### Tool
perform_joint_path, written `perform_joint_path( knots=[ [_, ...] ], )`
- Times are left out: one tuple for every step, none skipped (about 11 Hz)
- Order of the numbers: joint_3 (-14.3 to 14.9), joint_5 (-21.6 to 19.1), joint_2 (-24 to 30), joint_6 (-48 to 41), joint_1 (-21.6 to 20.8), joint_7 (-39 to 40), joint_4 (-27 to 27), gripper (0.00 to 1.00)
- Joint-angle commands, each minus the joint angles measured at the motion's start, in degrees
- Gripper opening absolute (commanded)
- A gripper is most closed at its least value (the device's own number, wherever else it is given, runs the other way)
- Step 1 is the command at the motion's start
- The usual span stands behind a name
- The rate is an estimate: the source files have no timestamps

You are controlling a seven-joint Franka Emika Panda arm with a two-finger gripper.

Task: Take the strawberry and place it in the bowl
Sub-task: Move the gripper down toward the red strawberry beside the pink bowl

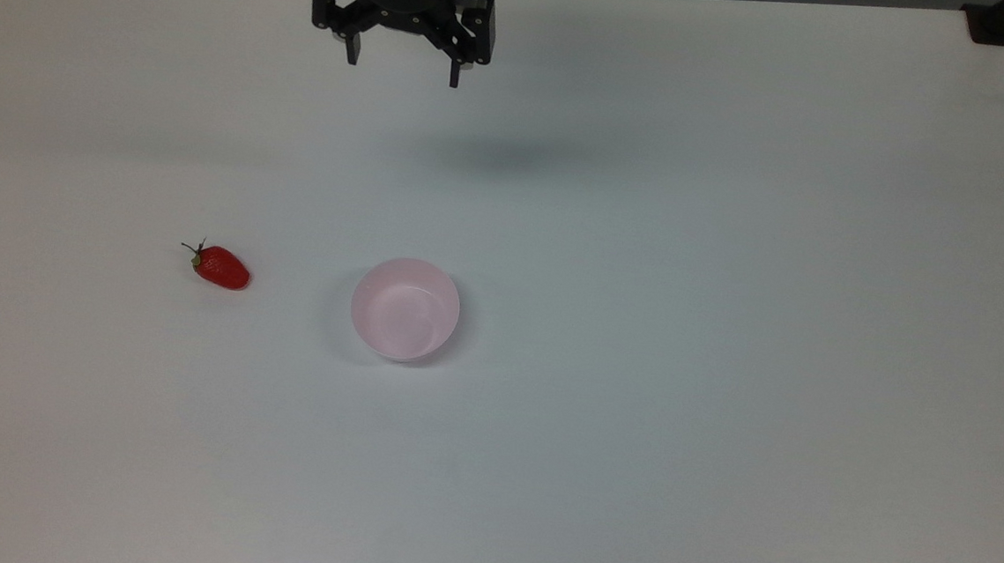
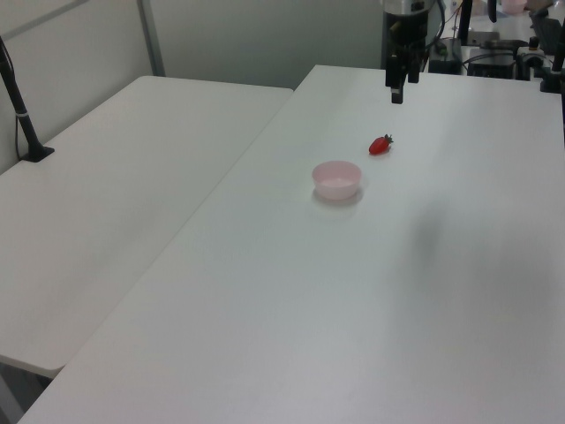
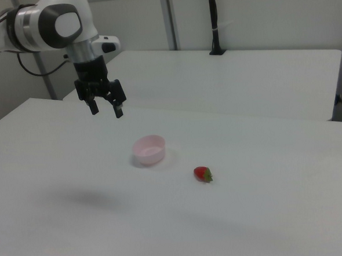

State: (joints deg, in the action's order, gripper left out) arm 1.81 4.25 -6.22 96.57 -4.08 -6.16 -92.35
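The claw [image 1: 402, 70] hangs above the far edge of the white worktop [image 1: 684, 330] in the top view, its two black fingers spread wide apart and pointing down, with nothing between them. Its soft shadow falls on the worktop a little below it in that view. In the right view the claw [image 3: 106, 110] is raised well clear of the surface, up and to the right view's left of the bowl [image 3: 148, 149]. The strawberry [image 1: 221, 267] lies on its side on the bare worktop, well apart from the claw, its green cap and stem turned toward the top view's left and its tapered tip toward the bowl [image 1: 405, 308]. The pale pink bowl stands upright and empty near the worktop's middle, to the top view's right of the strawberry, with a clear gap between them. In the left view the strawberry [image 2: 380, 145] sits beyond the bowl [image 2: 337, 179], and the claw [image 2: 399, 94] hovers farther back still.
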Motion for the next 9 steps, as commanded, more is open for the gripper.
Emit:
perform_joint_path(
  knots=[
    [0.6,-1.2,-2.1,0.5,4.0,14.5,0.7,1.00],
    [0.5,-1.3,-3.1,2.4,6.2,18.4,0.8,1.00],
    [0.6,-1.2,-4.2,5.4,7.7,21.9,0.7,1.00],
    [0.6,-0.8,-6.1,8.4,9.3,25.5,0.7,1.00],
    [0.6,-0.7,-8.0,11.4,11.1,29.8,0.7,1.00],
    [0.5,-0.6,-10.2,14.3,12.2,33.0,0.7,1.00],
    [0.6,-0.4,-12.4,17.5,13.0,34.4,0.7,1.00],
    [0.6,-0.2,-14.6,20.6,13.8,35.5,0.7,1.00],
    [0.6,-0.1,-16.5,22.7,14.6,38.5,0.7,1.00]
  ],
)
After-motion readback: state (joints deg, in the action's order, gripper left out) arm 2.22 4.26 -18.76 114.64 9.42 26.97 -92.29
